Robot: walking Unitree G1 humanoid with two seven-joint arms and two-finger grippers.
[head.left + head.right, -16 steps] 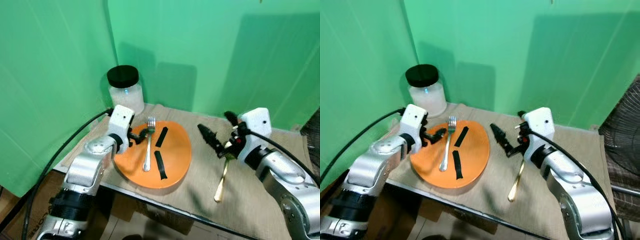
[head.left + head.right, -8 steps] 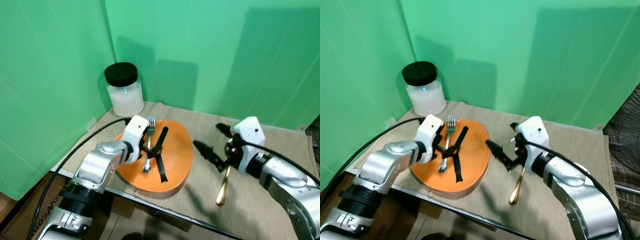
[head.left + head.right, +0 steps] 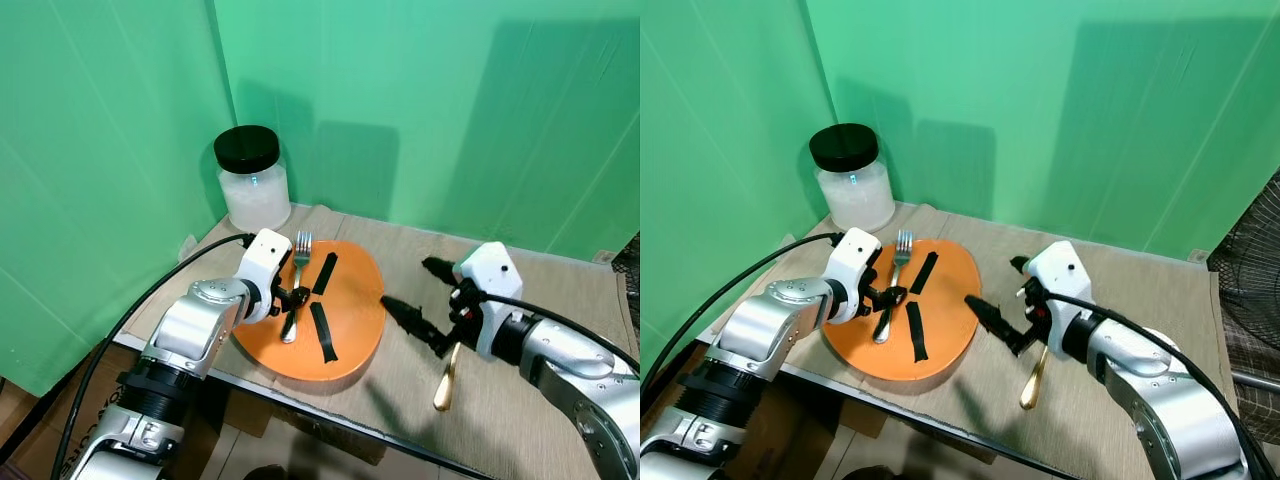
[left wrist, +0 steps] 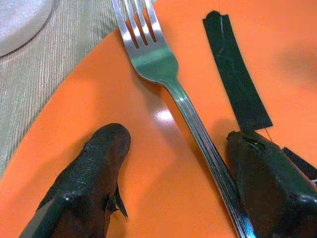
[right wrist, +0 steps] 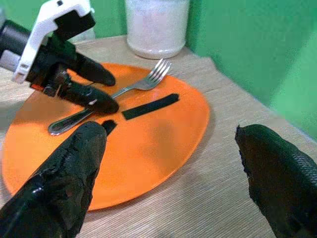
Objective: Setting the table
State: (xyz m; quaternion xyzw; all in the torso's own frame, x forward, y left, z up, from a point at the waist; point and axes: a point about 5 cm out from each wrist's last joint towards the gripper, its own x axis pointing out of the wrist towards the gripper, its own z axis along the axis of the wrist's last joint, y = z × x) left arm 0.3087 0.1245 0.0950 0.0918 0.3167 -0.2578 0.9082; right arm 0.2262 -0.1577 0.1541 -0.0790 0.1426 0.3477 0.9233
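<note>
Left tool (image 4: 173, 173) straddles fork (image 4: 163, 69), whose handle end is cut off.

A staged recording set is suggested rather than a lived-in room: a green backdrop cloth (image 3: 120, 150) is hung around the scene from 9 to 2 o'clock. A small bench (image 3: 520, 400) covered with a beige woven cloth is placed against it, and a fan grille (image 3: 1250, 290) is seen at 3 o'clock.

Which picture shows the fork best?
The left wrist view: the fork is close up, prongs sharp, between the left gripper fingers. Both eye views show it small on the plate; the right wrist view shows it partly hidden.
</note>
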